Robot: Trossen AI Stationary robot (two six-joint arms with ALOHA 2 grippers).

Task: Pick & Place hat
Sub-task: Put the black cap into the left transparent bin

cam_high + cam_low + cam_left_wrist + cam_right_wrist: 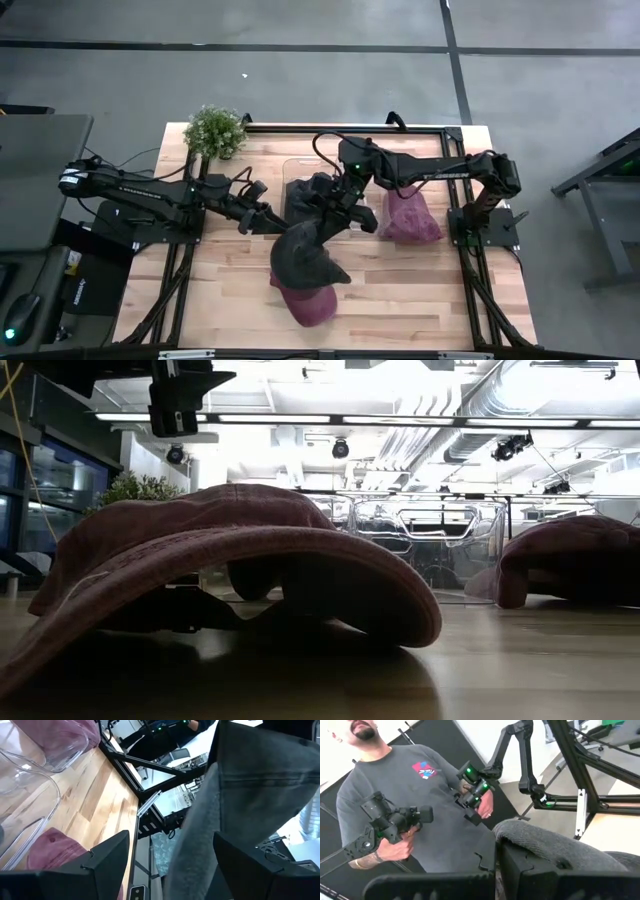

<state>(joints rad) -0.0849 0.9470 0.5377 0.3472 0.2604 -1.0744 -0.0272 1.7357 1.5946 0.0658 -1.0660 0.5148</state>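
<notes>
While the wooden table takes up most of the overhead view, the action's in the middle: the right gripper is clamped tight on a dark grey hat, holding it up over a maroon hat lying near the front edge. Another maroon hat sits off to the right, and a clear bin behind. The left gripper hangs just beside the grey hat, fingers spread, holding nothing. Small plant at the back-left corner.
</notes>
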